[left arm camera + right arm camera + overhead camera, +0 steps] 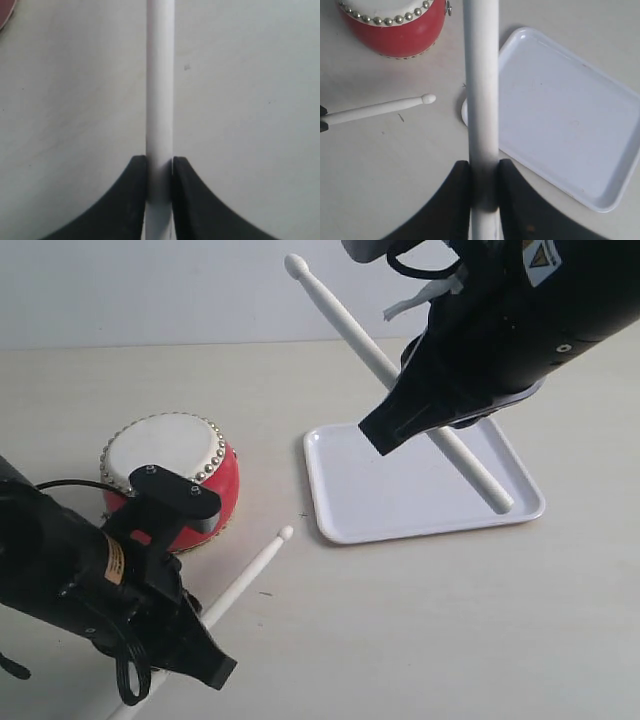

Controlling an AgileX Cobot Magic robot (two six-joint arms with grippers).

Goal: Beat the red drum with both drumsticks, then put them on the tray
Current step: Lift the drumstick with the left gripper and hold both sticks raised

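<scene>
The left pincer (160,161) clamped the left stick (160,75), the right pincer (484,162) the right stick (481,75). Each tip needed bringing squarely over the drum (170,465) — no glancing blows.

My left end effector (160,161) and right end effector (484,164) are black. The drum (165,455) is red with an off-white top and silver studs (215,465). The drumsticks (248,578) are cream-white, the tray (400,490) white, the surface (450,620) pale beige.

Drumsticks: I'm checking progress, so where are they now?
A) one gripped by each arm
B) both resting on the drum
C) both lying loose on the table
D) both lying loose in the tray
A: the left fingers clamp one drumstick, and the right fingers clamp the other drumstick.
</scene>
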